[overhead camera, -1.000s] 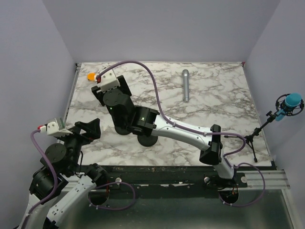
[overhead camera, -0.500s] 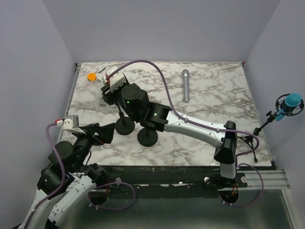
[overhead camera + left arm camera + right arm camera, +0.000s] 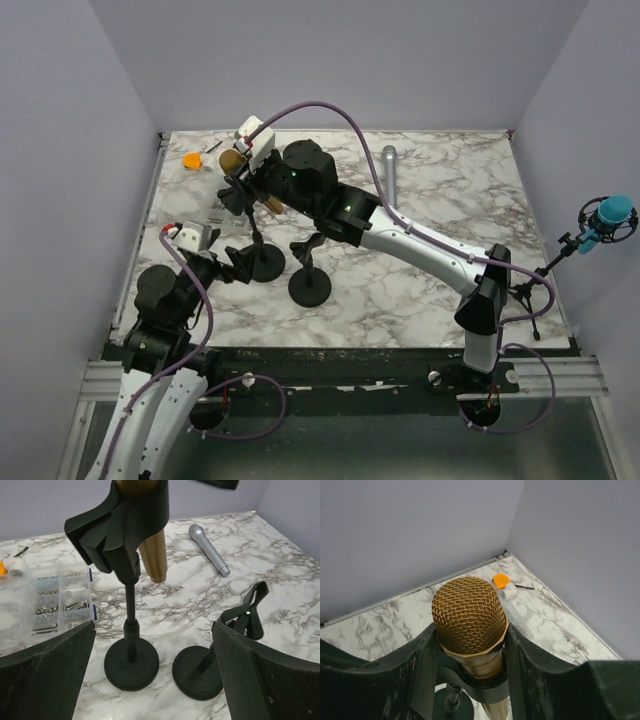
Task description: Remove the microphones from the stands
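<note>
You are at the grasp step: the microphone is not yet out of its stand. The gold microphone sits tilted in the clip of the stand, with the head up and the body pointing down behind the clip. The stand is on the left part of the worktop, just beside a second stand whose clip is empty.

The right gripper is at the head of the microphone, with one of its jaws on each side of the mesh ball and collar. They look very close against it, but from the wrist view I cannot tell if they already press or only frame it. The left gripper is at mid-height, near the pole of the stand. Its jaws are wide apart and hold nothing, and they do not touch the base.

For the next move, I think you must first make sure the right jaws pinch firmly. The collar is better for this than the round mesh, which may slip. Then pull along the axis of the microphone, up and out of the clip, not sideways. The stand looks light and may tip or knock the second stand, so it is wise to close the left jaws on the pole or base first.
</note>
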{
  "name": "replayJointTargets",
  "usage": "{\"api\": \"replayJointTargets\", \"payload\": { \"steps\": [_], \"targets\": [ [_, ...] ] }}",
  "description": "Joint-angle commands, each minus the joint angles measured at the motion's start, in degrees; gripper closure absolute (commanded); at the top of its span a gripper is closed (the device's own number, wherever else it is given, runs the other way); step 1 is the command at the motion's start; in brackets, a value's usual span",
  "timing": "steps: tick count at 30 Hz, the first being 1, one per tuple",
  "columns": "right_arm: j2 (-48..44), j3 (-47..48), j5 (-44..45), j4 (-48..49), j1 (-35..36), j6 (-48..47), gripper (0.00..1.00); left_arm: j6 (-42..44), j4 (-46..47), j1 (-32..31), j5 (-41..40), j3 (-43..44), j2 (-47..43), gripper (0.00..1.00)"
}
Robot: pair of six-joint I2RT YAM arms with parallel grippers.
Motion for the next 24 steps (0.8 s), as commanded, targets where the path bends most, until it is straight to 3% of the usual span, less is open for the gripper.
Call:
{"api": "replayJointTargets", "payload": {
  "steps": [1,5,10,16,18,24],
  "targets": [
    [-0.6,0.0,-5.2,-5.5,-1.5,-1.0,0.74,0.8,15.0,10.8,15.8,-7.3,0.9,0.01],
    [-1.1,-1.2,-7.8,-5.3,-2.3,-0.4,0.74,1.4,25.4,16.5,15.5,-12.9,-0.4,0.02],
    [-2.2,-2.8,-10.6,-4.8,-2.8,0.2,0.74,-3.7,41.7,24.6,31.4,-16.4,4.6,0.02],
    [-3.0,-3.6,-11.6,-4.2,-3.2,1.5,0.74,-9.2,62.1,29.2,39.6,-18.7,15.2,0.03],
    [-3.1,-3.5,-12.0,-4.1,-3.2,2.0,0.74,-8.0,62.6,29.4,42.7,-17.8,17.1,0.06],
    [-2.0,-1.7,-12.9,-4.7,-3.3,3.1,0.74,-2.1,59.2,29.3,42.0,-16.7,17.3,0.10]
  ]
}}
